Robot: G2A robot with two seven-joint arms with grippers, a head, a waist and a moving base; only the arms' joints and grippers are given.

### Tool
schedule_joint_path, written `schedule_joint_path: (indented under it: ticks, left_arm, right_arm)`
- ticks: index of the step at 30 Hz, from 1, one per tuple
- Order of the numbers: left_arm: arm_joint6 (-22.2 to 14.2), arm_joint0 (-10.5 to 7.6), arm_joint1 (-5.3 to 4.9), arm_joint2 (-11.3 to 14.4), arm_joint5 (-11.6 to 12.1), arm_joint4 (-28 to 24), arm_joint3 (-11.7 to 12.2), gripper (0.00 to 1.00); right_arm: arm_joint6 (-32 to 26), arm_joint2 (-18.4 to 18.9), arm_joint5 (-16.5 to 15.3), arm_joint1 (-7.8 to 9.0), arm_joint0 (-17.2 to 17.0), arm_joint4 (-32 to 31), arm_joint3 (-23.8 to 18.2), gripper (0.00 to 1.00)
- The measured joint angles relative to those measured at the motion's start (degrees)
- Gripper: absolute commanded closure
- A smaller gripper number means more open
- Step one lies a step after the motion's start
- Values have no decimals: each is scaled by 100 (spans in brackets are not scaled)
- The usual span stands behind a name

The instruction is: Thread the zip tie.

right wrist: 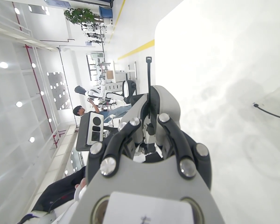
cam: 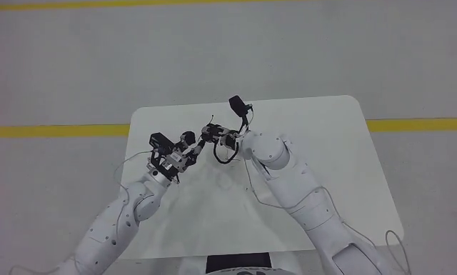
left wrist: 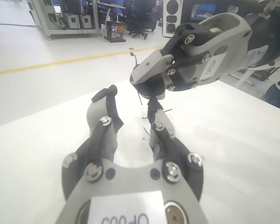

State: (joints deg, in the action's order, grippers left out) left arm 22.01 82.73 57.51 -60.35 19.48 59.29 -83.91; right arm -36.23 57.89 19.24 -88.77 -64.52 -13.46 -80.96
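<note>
A thin black zip tie (right wrist: 149, 82) stands upright in my right gripper (right wrist: 151, 92), which is shut on its strap with the square head (right wrist: 148, 59) pointing away from the wrist. In the left wrist view the same zip tie (left wrist: 133, 59) rises above the right gripper (left wrist: 136, 86), and its tail (left wrist: 139, 99) hangs below. My left gripper (left wrist: 133, 101) is open just in front of it, the tail hanging between its fingertips (left wrist: 108, 93) without touching. In the top view both grippers (cam: 189, 148) (cam: 208, 134) meet over the table's left half.
The white table (cam: 321, 132) is bare around the arms. Another thin black strap (right wrist: 268, 111) lies on the table to one side. Fine black strands (left wrist: 145, 129) lie on the tabletop under the right gripper. The table's far edge (cam: 243, 103) is close behind the grippers.
</note>
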Motion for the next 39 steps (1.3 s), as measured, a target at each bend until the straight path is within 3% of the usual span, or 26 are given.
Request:
schedule_joint_path:
  ticks: [8,19,29,39]
  left_arm:
    - [17,-58,-19,94,0,-48,15,76]
    - [40,-133,-49,201,0,-109,44,76]
    - [73,-187,-79,269,0,-163,27,88]
    - [91,-252,-105,364,0,-202,71,87]
  right_arm:
    - [22,-27,25,29,31,-23,36,100]
    - [143,43,24,78,1,12,-28,100]
    - [110,64,24,116,-11,30,3,100]
    - [98,38,18,144,-34,111,-71,100]
